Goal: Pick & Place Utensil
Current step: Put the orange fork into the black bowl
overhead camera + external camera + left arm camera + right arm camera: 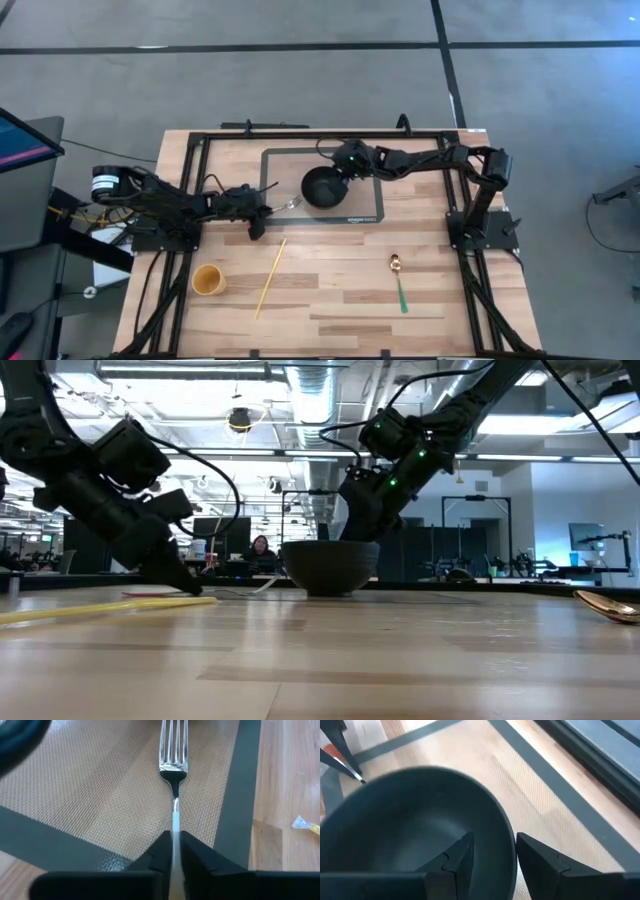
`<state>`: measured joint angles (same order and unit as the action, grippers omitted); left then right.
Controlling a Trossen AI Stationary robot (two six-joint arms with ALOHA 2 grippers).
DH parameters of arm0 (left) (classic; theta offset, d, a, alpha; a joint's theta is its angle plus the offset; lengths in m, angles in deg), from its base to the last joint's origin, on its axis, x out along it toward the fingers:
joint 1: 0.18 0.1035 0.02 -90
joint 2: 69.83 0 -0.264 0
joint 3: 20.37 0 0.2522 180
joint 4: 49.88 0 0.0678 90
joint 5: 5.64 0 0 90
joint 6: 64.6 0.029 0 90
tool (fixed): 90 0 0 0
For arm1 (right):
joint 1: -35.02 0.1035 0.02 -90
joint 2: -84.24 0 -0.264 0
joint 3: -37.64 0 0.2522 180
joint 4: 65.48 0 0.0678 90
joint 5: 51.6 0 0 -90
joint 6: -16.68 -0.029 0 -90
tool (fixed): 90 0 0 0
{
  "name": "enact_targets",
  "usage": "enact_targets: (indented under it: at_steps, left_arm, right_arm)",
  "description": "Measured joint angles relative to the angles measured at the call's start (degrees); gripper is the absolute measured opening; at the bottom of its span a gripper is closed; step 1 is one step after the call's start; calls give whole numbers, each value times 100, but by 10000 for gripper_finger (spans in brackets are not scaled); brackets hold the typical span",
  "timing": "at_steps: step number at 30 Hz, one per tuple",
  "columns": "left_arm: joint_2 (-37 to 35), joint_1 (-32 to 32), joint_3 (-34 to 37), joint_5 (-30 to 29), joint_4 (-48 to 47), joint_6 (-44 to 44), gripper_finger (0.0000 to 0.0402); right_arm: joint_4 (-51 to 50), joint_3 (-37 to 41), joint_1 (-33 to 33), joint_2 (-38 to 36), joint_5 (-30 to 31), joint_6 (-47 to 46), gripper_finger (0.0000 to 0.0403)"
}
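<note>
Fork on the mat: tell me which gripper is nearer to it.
Left. The left gripper has its jaws closed on the fork handle. The right gripper is farther off, its jaws straddling the black bowl rim.

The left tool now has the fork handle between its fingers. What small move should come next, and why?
Probably a short lift. The left tool is closed on the fork handle, and the fork lies flat on the mat beside the bowl, whose rim the right tool straddles. Raising the fork first should let it clear that rim.
</note>
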<state>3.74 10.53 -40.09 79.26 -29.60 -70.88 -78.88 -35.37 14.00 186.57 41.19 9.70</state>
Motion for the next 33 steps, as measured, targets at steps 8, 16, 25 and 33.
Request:
enact_targets:
  at_steps: [8, 16, 25, 33]
  left_arm:
    - [-30, -1, 28, 24, 201, -5, 13]
    - [-438, -241, 43, -239, 42, -18, 10]
    - [-766, -751, -409, -637, -282, -107, 3]
    - [-779, -926, -1305, -870, -2195, -180, 3]
  right_arm:
    - [-158, -321, 12, 0, -2, 0, 144]
    - [-1254, -795, 80, 0, 8, 302, 135]
    - [-1462, -1137, 89, 0, 22, 771, 132]
    - [-2242, -1466, 162, -370, 19, 1135, 120]
